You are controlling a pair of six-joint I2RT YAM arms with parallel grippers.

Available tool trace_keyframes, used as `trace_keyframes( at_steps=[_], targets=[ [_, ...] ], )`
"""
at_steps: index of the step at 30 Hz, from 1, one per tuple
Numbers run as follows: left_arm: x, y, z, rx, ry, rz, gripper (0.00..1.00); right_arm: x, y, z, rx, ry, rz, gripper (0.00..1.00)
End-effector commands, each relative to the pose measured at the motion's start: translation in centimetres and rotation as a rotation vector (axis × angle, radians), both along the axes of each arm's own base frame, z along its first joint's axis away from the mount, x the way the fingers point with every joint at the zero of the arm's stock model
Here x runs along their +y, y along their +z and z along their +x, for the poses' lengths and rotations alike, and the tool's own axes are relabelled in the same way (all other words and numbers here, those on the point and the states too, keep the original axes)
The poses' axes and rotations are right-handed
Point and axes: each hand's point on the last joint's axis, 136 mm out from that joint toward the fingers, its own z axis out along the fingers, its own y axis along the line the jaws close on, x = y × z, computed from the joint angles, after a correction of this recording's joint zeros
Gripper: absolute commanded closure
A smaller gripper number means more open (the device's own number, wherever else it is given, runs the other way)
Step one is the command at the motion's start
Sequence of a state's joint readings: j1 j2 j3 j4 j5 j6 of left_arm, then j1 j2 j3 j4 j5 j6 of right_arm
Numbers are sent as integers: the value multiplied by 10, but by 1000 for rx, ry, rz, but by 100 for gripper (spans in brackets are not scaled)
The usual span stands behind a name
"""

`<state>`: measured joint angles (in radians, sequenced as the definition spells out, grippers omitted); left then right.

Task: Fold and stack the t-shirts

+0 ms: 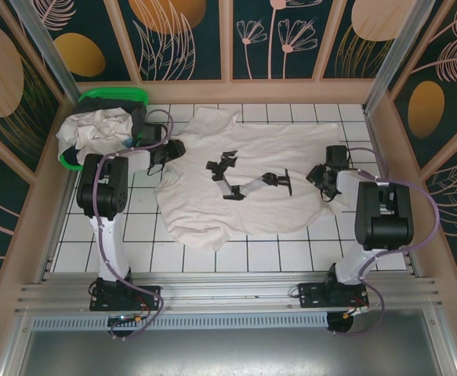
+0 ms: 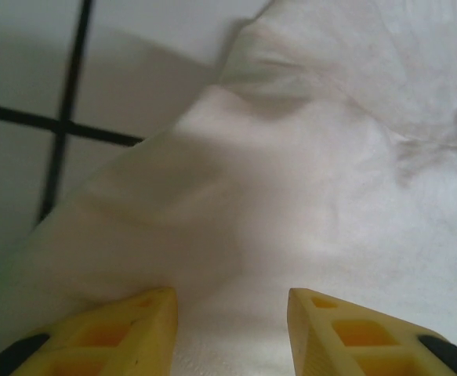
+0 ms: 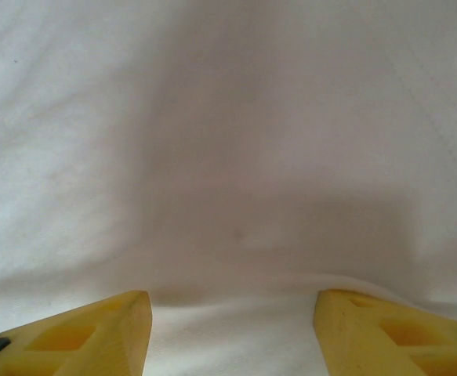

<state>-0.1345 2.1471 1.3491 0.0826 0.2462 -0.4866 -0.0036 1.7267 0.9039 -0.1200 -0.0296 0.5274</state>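
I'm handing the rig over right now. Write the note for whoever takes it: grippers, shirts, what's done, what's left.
Left gripper: partly open, low over the left edge of the printed shirt.
Right gripper: open, low over the same shirt's right edge.
Printed shirt: spread out on the table, print up, wrinkled and unfolded.
Basket: far left corner, with bunched cloth in it, probably more shirts.
Done: one shirt laid out; no fold made.
Left: fold this shirt, then probably fold the ones in the basket, and stack them.
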Motion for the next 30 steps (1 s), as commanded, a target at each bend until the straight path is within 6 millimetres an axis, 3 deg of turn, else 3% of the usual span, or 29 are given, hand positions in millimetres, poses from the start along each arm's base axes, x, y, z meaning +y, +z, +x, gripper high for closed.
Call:
trace_keyframes(
  at_steps=[1,4,7,11,16,18,22,25,30],
  targets=[
    [13,-19,1,64,14,59,58,18,-9,24,-7,86,45,41],
    [17,-7,9,48,26,74,58,24,0,52,-34,129,32,41],
    [17,18,11,9,25,72,56,20,17,51,-11,111,-59,41],
    [11,52,1,-49,8,47,56,24,45,12,-42,76,-137,40],
    [-23,75,-30,-85,-65,60,56,44,33,-48,10,80,-119,43],
    [-37,74,-47,-87,-95,43,56,40,26,-68,44,63,-126,45],
    [-40,52,-73,-61,-101,11,55,1,17,-100,100,-65,-181,50],
    [-29,30,-76,-12,-75,58,55,-19,15,-109,90,-136,-119,56],
    [-20,8,-72,25,-61,58,57,-42,25,-124,73,-229,-132,56]
  ],
)
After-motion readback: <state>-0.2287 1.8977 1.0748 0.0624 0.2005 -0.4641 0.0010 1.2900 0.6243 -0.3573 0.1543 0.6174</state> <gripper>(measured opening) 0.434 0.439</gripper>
